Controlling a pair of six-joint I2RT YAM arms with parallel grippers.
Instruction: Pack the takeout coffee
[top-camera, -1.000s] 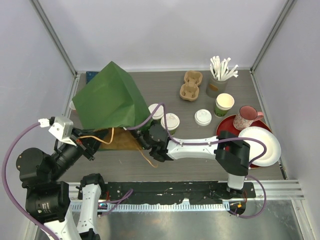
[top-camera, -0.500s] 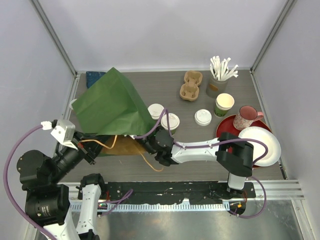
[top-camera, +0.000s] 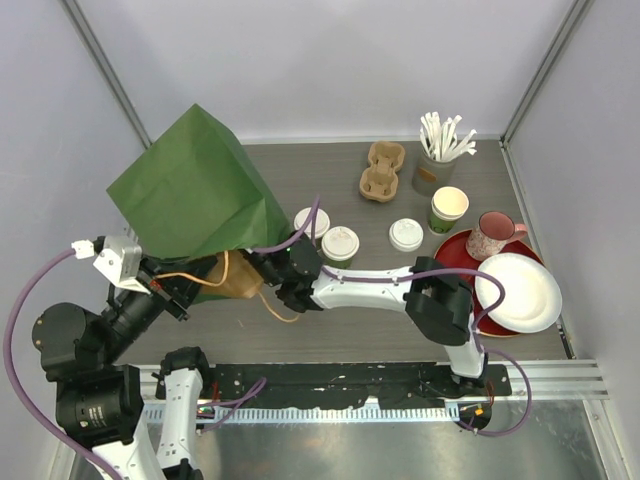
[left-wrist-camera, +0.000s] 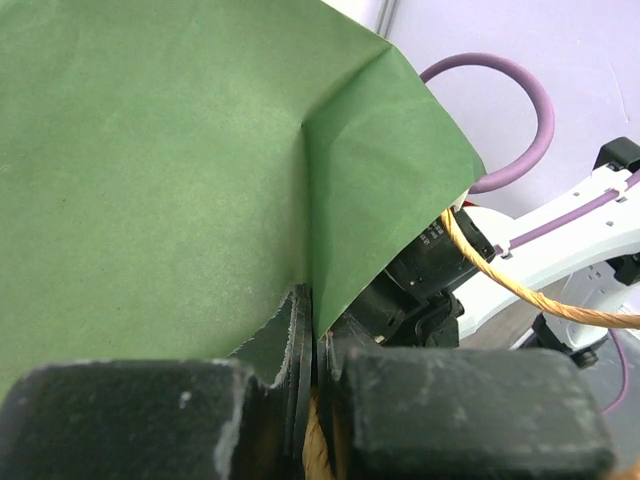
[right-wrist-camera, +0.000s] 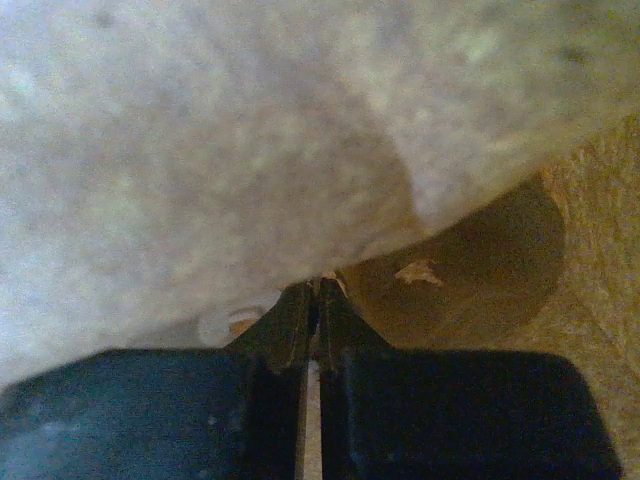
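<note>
Two takeout coffee cups with white lids (top-camera: 312, 222) (top-camera: 340, 243) stand on the table just right of a green paper bag (top-camera: 190, 190). The bag is lifted off the table, its closed bottom pointing up and back and its brown-lined mouth (top-camera: 235, 280) facing the arms. My left gripper (top-camera: 195, 287) is shut on the left edge of the mouth; in the left wrist view its jaws (left-wrist-camera: 315, 320) pinch the green paper (left-wrist-camera: 150, 180). My right gripper (top-camera: 265, 272) is shut inside the bag. Orange handle cords (top-camera: 200, 272) hang loose.
A third white lid (top-camera: 406, 234) sits further right. Behind it are a cardboard cup carrier (top-camera: 381, 170), a pot of white sticks (top-camera: 437, 160) and a lidless white cup with a green band (top-camera: 448, 210). A pink mug (top-camera: 490, 235) stands on a red plate (top-camera: 455, 255) under a white plate (top-camera: 520, 292).
The bag has swung up and to the left, off the table. My right gripper moved left with it. The cups have not moved.
</note>
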